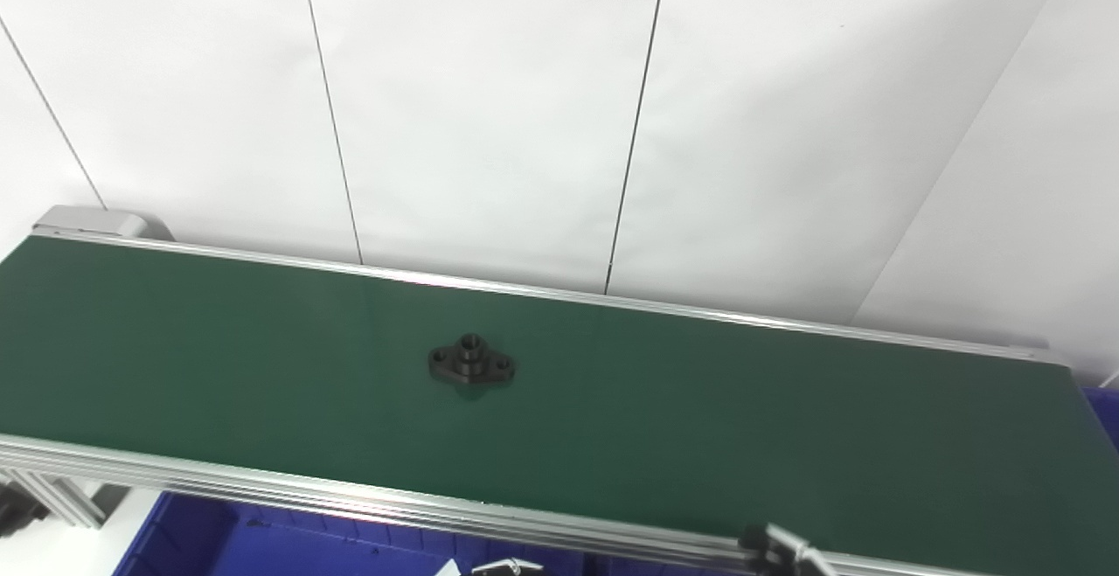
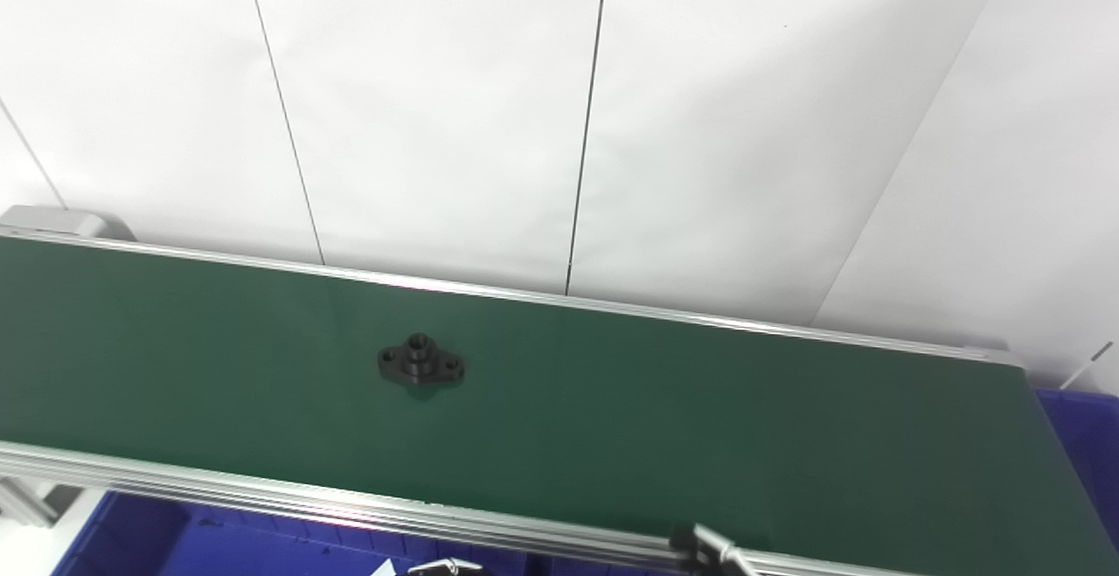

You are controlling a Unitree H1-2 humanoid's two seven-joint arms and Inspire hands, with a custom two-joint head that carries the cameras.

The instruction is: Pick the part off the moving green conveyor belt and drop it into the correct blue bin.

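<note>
One black part (image 1: 470, 362) is seen lying flat on the green conveyor belt (image 1: 699, 419), a little left of the belt's middle and roughly midway between the far and near aluminium rails. The part is shaped as a flanged plate with a raised round hub at its centre and a hole near each end. At the far left, the belt's grey end cap (image 1: 92, 222) is shown against the white panelled wall (image 1: 489, 104). Below the near rail (image 1: 350, 496), a blue bin (image 1: 262, 541) is partly visible along the bottom edge. Further right, small bright metal pieces are glimpsed at the bottom edge, one near the centre (image 1: 507, 567) and one with dark fittings over the near rail (image 1: 782, 550); whether these belong to the hands cannot be told, and neither hand's state, open or closed, can be made out. At the far right, the corner of a second blue bin (image 2: 1084, 445) is seen just beyond the belt's end.
</note>
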